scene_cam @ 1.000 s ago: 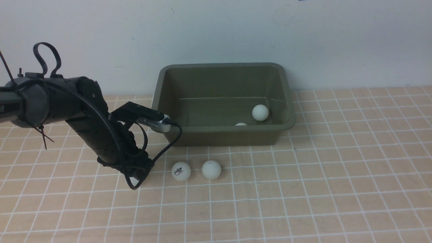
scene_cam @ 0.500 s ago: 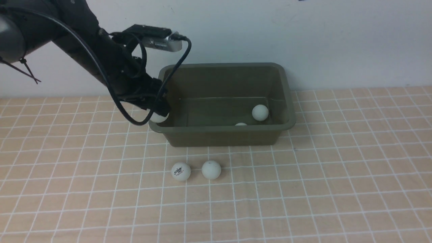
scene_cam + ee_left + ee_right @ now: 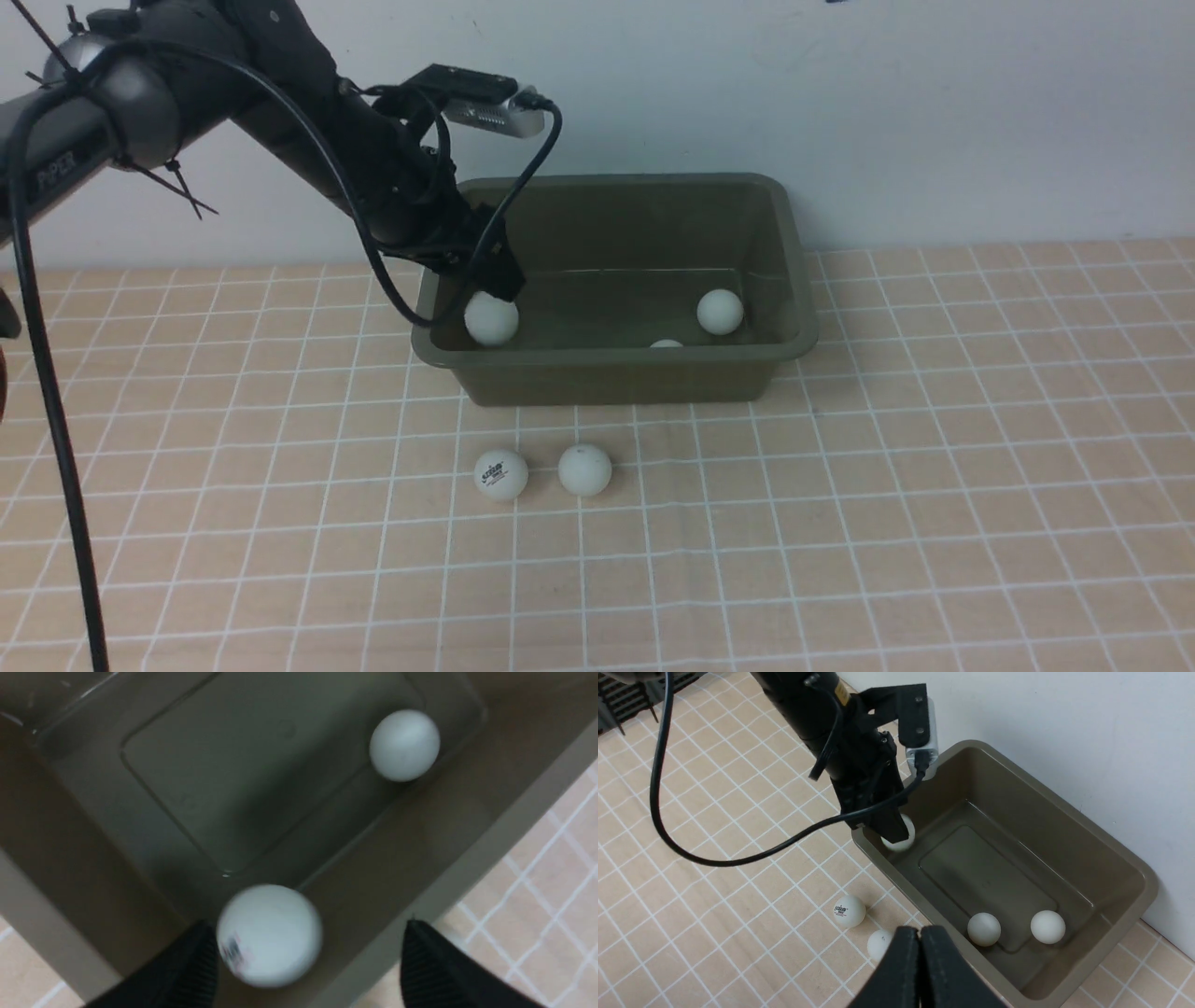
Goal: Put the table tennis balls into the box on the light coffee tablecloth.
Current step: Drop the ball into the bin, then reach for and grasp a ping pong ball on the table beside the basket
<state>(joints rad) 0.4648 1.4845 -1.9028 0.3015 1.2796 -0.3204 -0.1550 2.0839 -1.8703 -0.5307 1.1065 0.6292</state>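
left claw was spread wide over the box at its left end with one ball loose just under it, two balls lay inside, two other balls sat on the tablecloth in front, right claw pinched closed on nothing.

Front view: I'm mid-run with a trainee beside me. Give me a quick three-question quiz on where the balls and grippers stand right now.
1. How many balls lie on the tablecloth in front of the box?
2. True or false: the right gripper stands wide open.
3. The left gripper hangs over: A, the box's left end; B, the box's right end; C, the bare tablecloth.

Key: 1, two. 2, false, it is shut. 3, A.
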